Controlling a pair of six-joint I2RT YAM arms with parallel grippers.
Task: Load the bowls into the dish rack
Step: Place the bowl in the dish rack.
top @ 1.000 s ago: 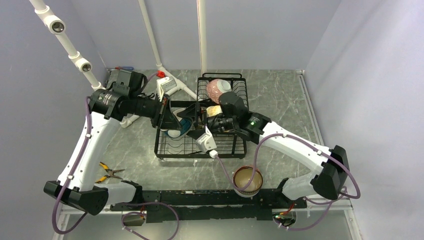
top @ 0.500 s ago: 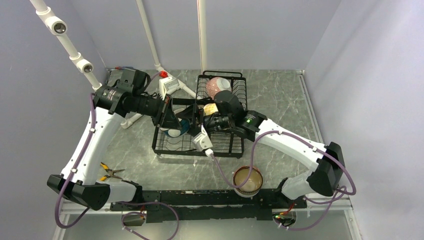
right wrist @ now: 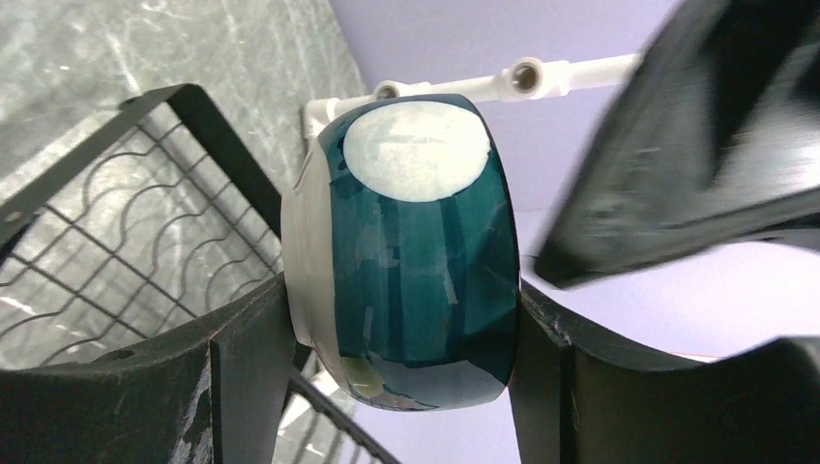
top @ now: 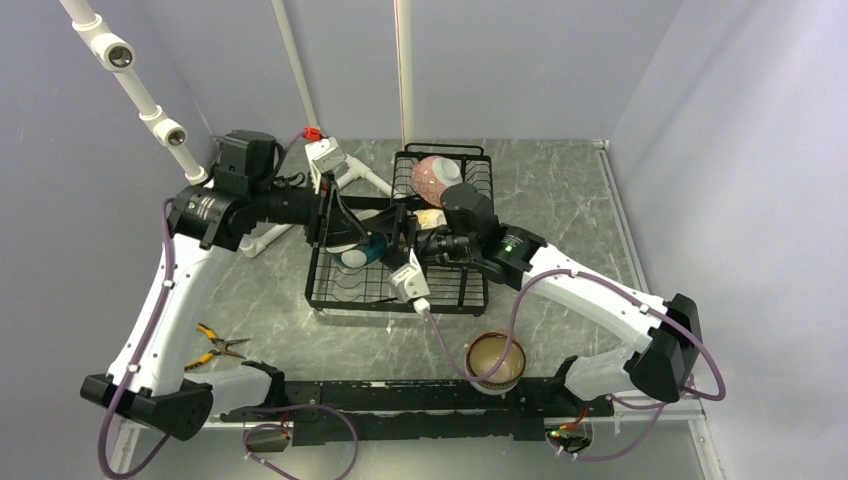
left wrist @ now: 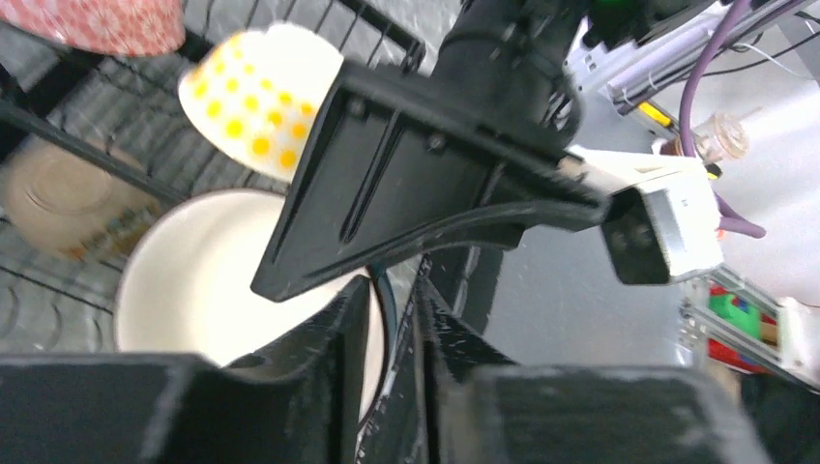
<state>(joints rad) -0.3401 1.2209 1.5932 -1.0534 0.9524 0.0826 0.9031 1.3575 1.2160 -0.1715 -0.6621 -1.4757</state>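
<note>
Fingers [right wrist: 242, 377] of the right gripper [right wrist: 404, 300] have just closed, fairly wide, on both sides of the teal bowl [right wrist: 416, 193], held above the dish rack [top: 350, 290]. The left gripper [left wrist: 392, 300] has begun loosening around its rim; whether it still pinches, I cannot tell. Handover seems nearly done.

pink bowl [left wrist: 106, 21] cropped, cream bowl [left wrist: 58, 198] blurred

Even, bright overhead light is provided. Near parts are blurred in both wrist views; glare is seen on the teal bowl [right wrist: 416, 261].
</note>
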